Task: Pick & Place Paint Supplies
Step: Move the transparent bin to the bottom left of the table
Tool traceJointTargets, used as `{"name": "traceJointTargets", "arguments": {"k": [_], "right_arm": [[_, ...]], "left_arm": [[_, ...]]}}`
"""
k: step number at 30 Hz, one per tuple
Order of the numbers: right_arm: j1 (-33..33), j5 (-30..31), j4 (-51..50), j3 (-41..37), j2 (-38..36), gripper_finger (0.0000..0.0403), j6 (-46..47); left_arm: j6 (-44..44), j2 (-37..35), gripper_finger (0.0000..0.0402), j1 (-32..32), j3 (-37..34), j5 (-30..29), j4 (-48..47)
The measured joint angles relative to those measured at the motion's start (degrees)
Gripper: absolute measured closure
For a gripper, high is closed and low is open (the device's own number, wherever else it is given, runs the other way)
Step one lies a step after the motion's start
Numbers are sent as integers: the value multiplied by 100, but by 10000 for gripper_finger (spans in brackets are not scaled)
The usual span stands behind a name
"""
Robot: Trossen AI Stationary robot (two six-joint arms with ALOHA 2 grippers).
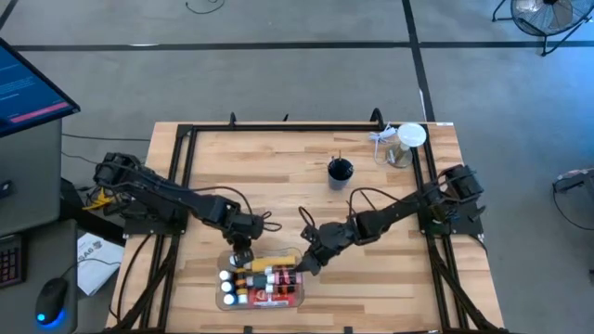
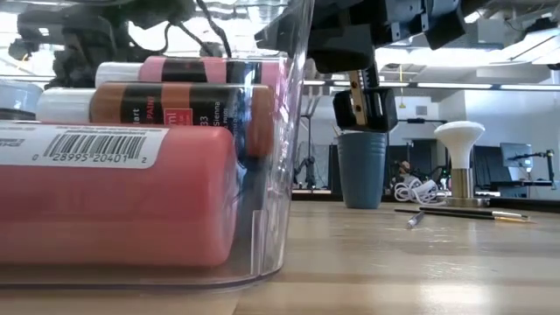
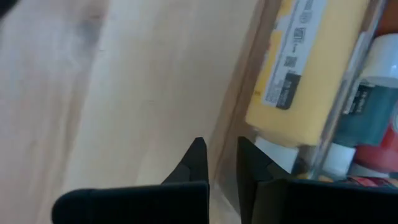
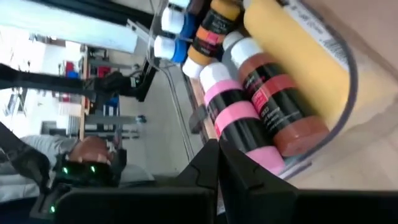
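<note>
Looks mostly done: paint bottles [image 1: 260,278], big yellow bottle [image 1: 278,260] included, lie packed in the clear tray [image 1: 223,299]. Left gripper [image 1: 241,252] and right gripper [image 1: 302,267] are both by the tray's rim, fingers together. A few brushes left on the table [image 1: 278,176]

Paint bottles [image 1: 260,278] lie packed sideways inside the clear bin [image 1: 295,299].

High view straight down over the whole table [image 1: 278,158], low view level at tabletop, pressed against the clear tray [image 2: 280,175], both wrist views close above that tray, all four sharing the tray and its paint bottles [image 4: 261,93].
</note>
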Motion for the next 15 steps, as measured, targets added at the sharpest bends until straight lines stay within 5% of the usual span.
{"name": "traceJointTargets", "arguments": {"k": [7,15], "right_arm": [[-32,-105,-466,236,-461,402,-46],[237,196,-3674,507,-817,403,516]], "left_arm": [[-268,-661,401,88,-78,-1026,66],[18,-1211,401,762,-78,-1101,457]]}}
